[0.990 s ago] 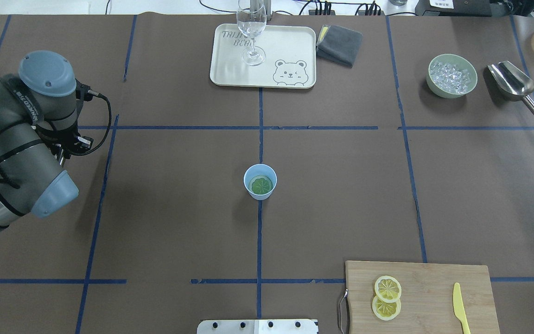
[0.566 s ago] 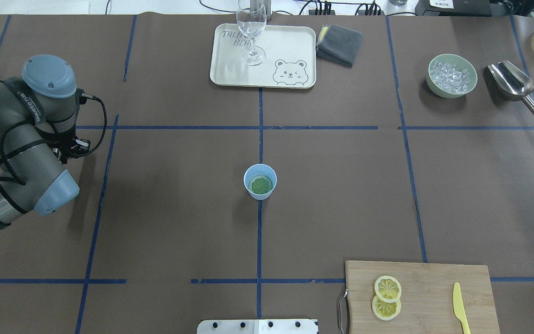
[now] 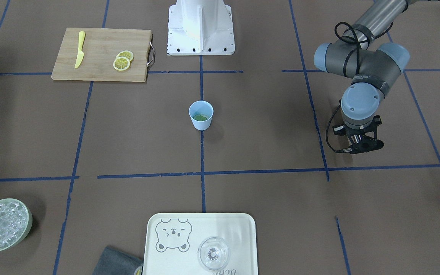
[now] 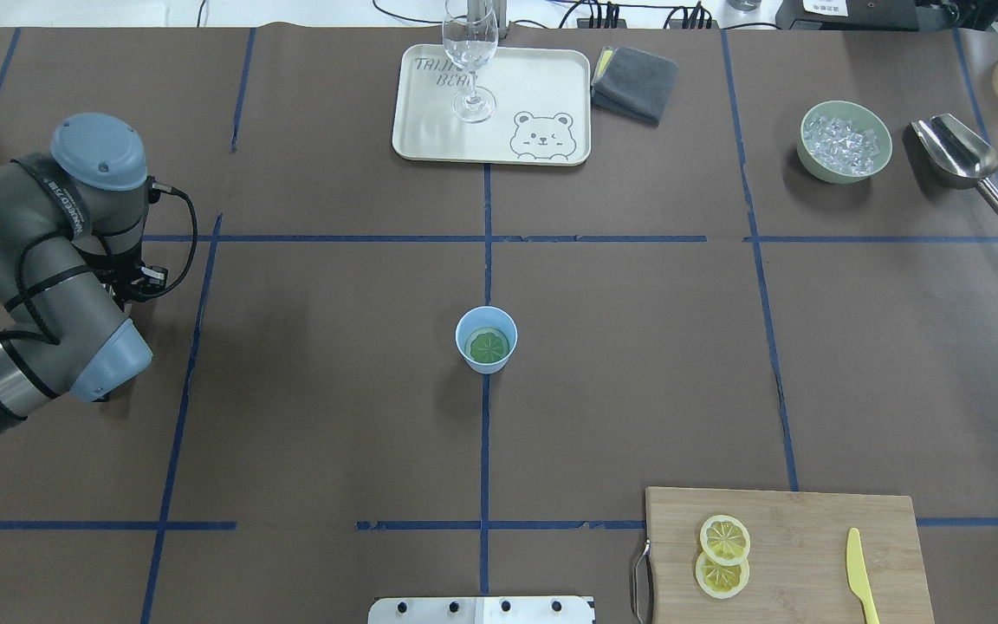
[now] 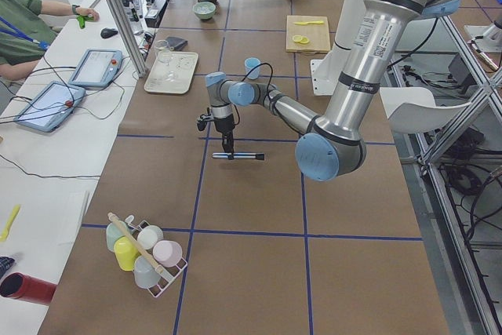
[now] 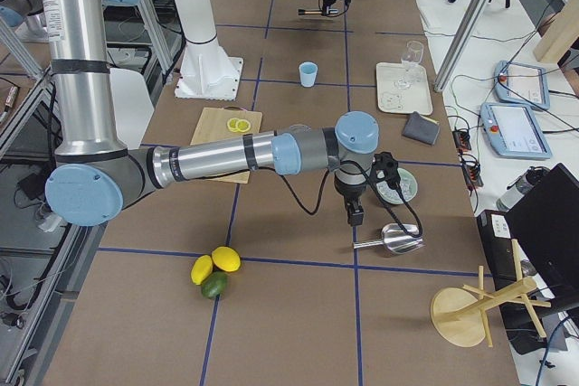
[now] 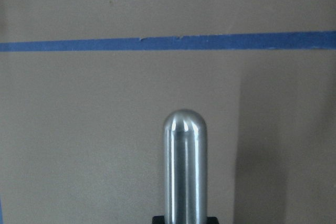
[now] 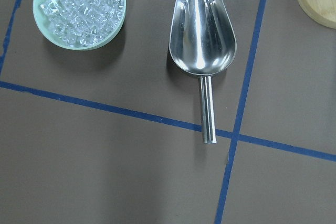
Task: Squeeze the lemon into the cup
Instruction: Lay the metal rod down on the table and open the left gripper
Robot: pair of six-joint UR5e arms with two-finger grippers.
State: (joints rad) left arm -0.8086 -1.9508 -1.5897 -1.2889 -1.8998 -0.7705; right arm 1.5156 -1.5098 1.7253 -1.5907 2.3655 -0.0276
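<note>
The light-blue cup (image 4: 462,333) stands at the table's middle and also shows in the front-facing view (image 3: 201,123). One lemon slice (image 4: 489,347) lies inside it and looks greenish. Two more lemon slices (image 4: 724,538) overlap on the wooden board (image 4: 811,529). My left gripper (image 3: 360,147) is far to the cup's left, pointing down over bare table, shut on a steel rod with a rounded end (image 7: 185,166). My right gripper (image 6: 355,217) hangs above the metal scoop (image 8: 202,35). I cannot tell if it is open or shut.
A yellow knife (image 4: 856,563) lies on the board. The pale green bowl of ice (image 4: 804,139) stands at the far right beside the scoop. A cream tray (image 4: 542,87) with a clear glass (image 4: 471,61) and a grey cloth (image 4: 635,84) are at the far edge.
My left arm has shifted a little, its wrist moving slightly toward the robot and lower. The cup and the lemon slices have not moved.
</note>
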